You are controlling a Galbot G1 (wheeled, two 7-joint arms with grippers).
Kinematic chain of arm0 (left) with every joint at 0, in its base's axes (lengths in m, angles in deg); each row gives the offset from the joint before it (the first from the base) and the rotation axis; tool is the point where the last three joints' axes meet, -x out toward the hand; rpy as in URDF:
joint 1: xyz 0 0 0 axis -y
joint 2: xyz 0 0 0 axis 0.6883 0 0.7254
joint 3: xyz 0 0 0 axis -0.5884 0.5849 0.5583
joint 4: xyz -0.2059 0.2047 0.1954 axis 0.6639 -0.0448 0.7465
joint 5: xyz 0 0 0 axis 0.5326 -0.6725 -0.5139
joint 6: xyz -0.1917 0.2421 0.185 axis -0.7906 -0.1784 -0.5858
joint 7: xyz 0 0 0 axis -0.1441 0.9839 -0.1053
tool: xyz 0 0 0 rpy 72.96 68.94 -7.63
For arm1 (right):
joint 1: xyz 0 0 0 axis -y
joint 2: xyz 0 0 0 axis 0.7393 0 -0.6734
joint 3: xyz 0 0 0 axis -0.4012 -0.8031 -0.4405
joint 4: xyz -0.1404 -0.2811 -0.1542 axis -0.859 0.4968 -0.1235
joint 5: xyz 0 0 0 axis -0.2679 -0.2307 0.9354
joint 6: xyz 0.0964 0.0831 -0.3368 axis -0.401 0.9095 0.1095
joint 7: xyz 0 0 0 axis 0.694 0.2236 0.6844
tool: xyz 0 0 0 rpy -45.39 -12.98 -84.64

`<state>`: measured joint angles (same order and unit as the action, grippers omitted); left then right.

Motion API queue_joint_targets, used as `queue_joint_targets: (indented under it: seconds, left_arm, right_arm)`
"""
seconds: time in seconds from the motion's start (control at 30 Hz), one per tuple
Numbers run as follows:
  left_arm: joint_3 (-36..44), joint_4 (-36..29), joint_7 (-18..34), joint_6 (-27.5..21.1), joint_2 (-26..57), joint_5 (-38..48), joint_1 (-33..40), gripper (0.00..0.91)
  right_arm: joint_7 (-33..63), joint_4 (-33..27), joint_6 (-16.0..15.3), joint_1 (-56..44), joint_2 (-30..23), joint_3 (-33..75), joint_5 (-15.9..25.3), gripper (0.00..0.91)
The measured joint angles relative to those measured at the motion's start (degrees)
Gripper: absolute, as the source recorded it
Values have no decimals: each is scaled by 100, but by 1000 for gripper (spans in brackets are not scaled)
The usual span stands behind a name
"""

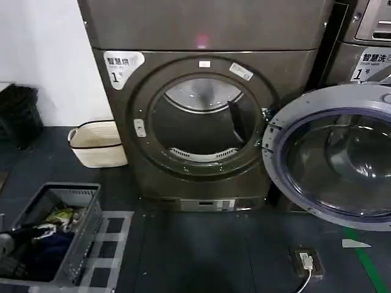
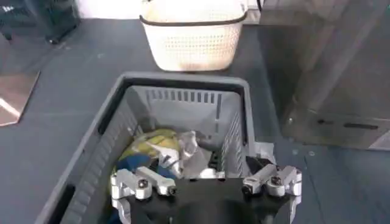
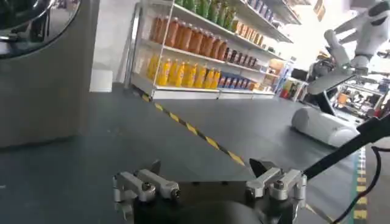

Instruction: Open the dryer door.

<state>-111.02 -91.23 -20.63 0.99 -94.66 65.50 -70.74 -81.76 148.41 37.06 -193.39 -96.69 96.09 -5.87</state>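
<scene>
- In the head view, dim, even light falls on the dark grey floor (image 1: pixel 183 250); a pink glare spot sits at 12 o'clock.
- The open round door's domed glass (image 1: pixel 342 162) at 3 o'clock carries soft reflections.
- In the right wrist view, overexposed brightness washes out 1 o'clock; the shelved orange bottles (image 3: pixel 183 70) look slightly soft.

1. Head view: looks forward and down from high up at the dryer front, its dryer door (image 1: pixel 333 155) swung wide at right, the floor near.
2. Left wrist view: sits close above the grey crate (image 2: pixel 183 100), facing the cream basket (image 2: pixel 192 39); shares both with the head view.
3. Right wrist view: sits low, facing store shelves (image 3: pixel 201 49) far off.
</scene>
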Motion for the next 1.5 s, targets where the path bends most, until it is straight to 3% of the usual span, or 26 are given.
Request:
queue_joint_targets:
  seconds: [1.5]
  left_arm:
    - [-80,-161,-41,0,-34,42,-275,907]
  right_arm:
    - [-37,16,-77,24,-29,-66,-54,907]
